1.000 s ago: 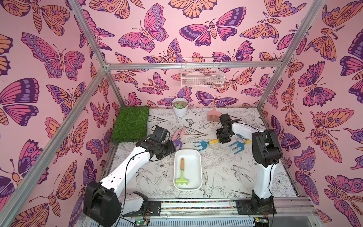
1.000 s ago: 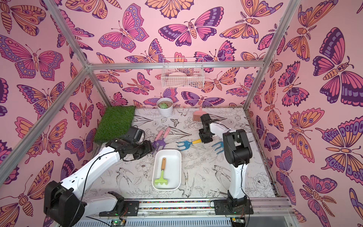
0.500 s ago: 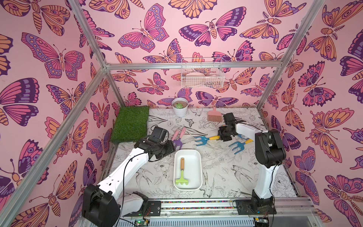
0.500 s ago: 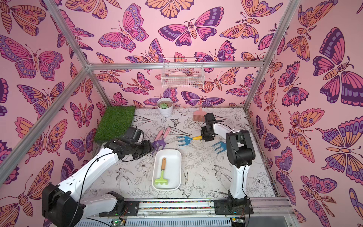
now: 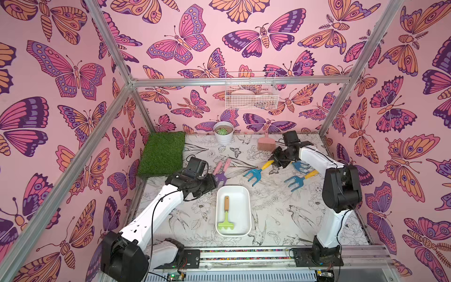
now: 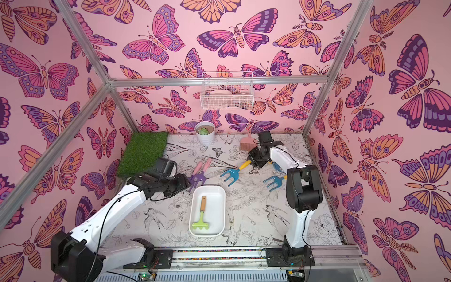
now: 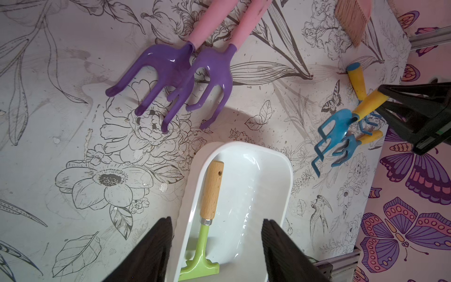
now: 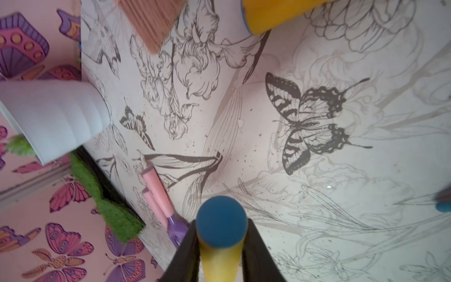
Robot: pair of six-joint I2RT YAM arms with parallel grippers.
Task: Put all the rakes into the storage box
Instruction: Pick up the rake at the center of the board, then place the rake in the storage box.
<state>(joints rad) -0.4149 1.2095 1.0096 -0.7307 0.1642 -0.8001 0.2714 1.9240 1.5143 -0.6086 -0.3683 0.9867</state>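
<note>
The shallow white plastic storage box (image 5: 240, 207) (image 6: 216, 207) sits on the flower-print table (image 5: 280, 219), at 6 o'clock from the table's middle. A green rake with a wooden handle (image 5: 225, 214) (image 7: 207, 207) lies flat inside it, teeth toward 6 o'clock. The right hand (image 5: 277, 162) (image 8: 220, 249) is at 1 o'clock from the box; its two fingers squeeze the yellow handle of a blue claw-shaped rake (image 5: 253, 173) (image 6: 230, 174), so this rake is outside the box; its prongs point toward 7 o'clock; I cannot tell if they touch the table. The left hand (image 5: 211, 183) (image 7: 217, 249) is just beside the box's corner at 11 o'clock; its fingers stand half apart and hold nothing. Two purple rakes with pink handles (image 5: 220, 172) lie side by side at 12 o'clock from the box; a second blue rake with a yellow handle (image 5: 300, 179) lies at 2 o'clock, apart from the box.
</note>
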